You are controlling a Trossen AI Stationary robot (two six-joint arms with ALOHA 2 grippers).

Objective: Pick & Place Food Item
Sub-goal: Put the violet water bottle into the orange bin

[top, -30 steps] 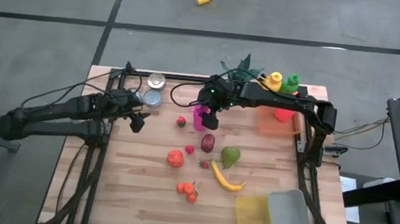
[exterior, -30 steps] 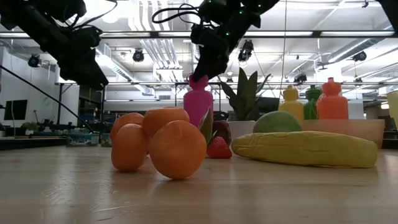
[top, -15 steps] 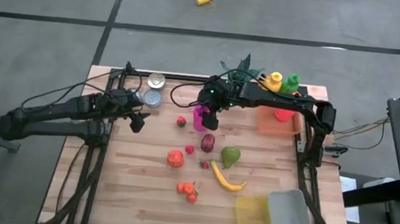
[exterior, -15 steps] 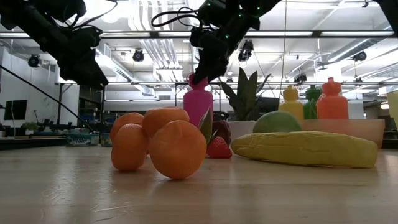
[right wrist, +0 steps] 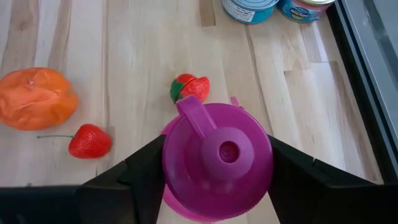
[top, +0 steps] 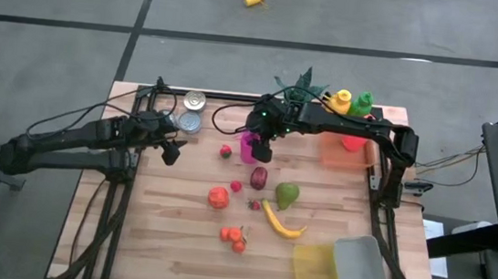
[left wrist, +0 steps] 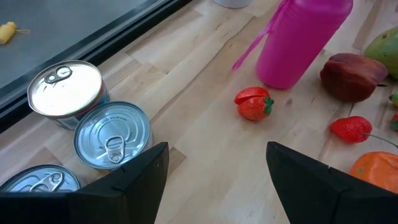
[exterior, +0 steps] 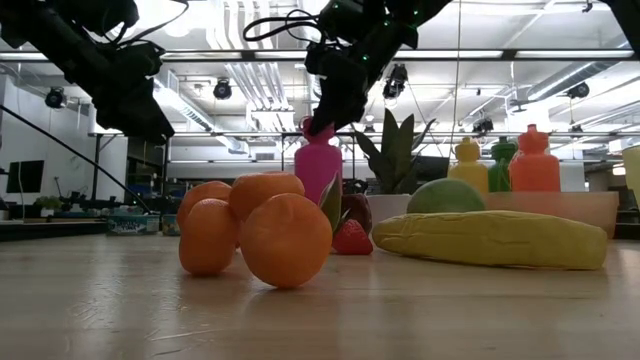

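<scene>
A magenta bottle [top: 249, 147] stands upright on its base on the wooden table, among toy foods. My right gripper [top: 263, 145] is directly above it and open. In the right wrist view its two fingers stand on either side of the bottle's top [right wrist: 217, 155]. In the low view the fingertips reach the cap [exterior: 318, 127]. My left gripper [top: 173, 151] waits, open, near the table's left side by the cans [left wrist: 112, 135]. Close to the bottle lie a small red tomato [right wrist: 190, 87], a strawberry [right wrist: 90, 141] and a squashed orange [right wrist: 36, 98]. My right gripper comes at the magenta bottle from above, pointing down, with one finger [right wrist: 144, 169] on each side of the bottle's shoulder [right wrist: 186, 134]. I cannot tell whether the fingers touch it. The bottle stands upright on the table.
A dark red fruit [top: 259, 177], green pear [top: 287, 195], yellow banana [top: 282, 223] and several oranges [top: 234, 237] lie nearer the front. An orange tray [top: 344, 154], three bottles [top: 352, 101] and a plant [top: 302, 82] stand at the far right. Yellow and grey bins [top: 346, 273] sit at the near right.
My right gripper has closed partly at the magenta bottle's cap. The bottle has stayed standing where it was.
</scene>
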